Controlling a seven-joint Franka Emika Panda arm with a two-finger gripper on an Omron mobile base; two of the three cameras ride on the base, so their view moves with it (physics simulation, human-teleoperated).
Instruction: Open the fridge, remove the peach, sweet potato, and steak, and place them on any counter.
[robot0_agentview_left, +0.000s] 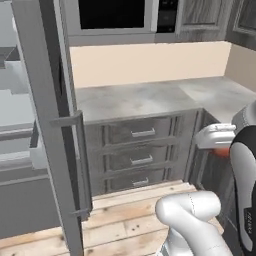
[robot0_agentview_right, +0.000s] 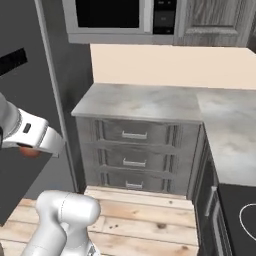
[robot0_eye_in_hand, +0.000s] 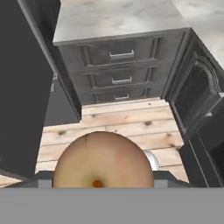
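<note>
Peach (robot0_eye_in_hand: 104, 159) sits clamped in the tool (robot0_eye_in_hand: 104, 183), its round orange-pink body pressed up close to the hand camera, with a small orange dimple at its lower middle. From the left base view a sliver of orange-red (robot0_agentview_left: 222, 150) peeks out under the white hand, and from the right base view the fruit (robot0_agentview_right: 29, 151) shows as a small orange patch below the white wrist. Relative to the table (robot0_agentview_left: 150, 97), the peach hangs in the air out in front of its drawer fronts (robot0_agentview_left: 142, 150), higher than the marbled top and apart from it, above the wooden floor (robot0_eye_in_hand: 127, 124). The fridge (robot0_agentview_left: 20, 150) stands just left of the table with its door (robot0_agentview_left: 50, 125) swung open toward the robot, light grey shelves visible inside. Above the table hangs a black-windowed microwave (robot0_agentview_right: 107, 15). Sweet potato and steak cannot be made out
</note>
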